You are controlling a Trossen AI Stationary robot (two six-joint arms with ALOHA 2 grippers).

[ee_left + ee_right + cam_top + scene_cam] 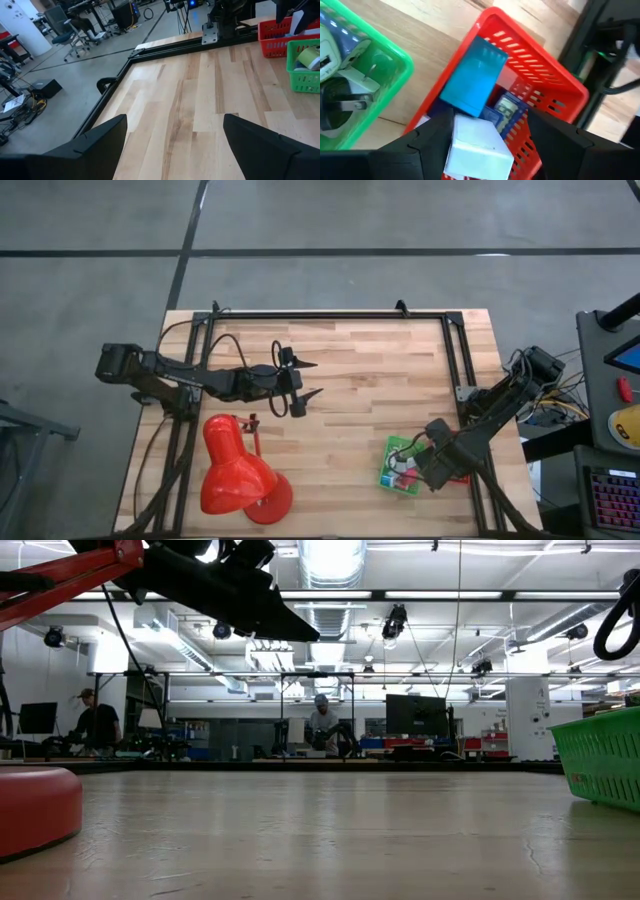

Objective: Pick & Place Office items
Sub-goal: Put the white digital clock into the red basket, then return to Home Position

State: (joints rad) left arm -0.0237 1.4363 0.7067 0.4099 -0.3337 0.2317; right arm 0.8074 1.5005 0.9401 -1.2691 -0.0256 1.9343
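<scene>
My right gripper (491,125) points down into the red tray (540,65), open, with a white block (477,147) between its fingers. The block lies in the tray, overlapping a teal block (475,75) and a dark blue printed item (505,112). In the high view this gripper (432,470) stands over the red tray (462,477), next to the green tray (400,448). My left gripper (318,378) hangs open above the table's middle left with nothing between its fingers (100,140). My right gripper comes at the white block from above, one finger on either side. One finger (437,142) meets the block's edge (454,135) in the picture, and I cannot tell whether it touches. The other finger (560,145) stands clear of the block.
The green tray (395,65) holds a white plug-like item and a roll. A big red desk lamp (235,480) stands at the near left, its base (35,805) on the wood. A black frame runs along the table's far and side edges. Bare wood lies between lamp and trays.
</scene>
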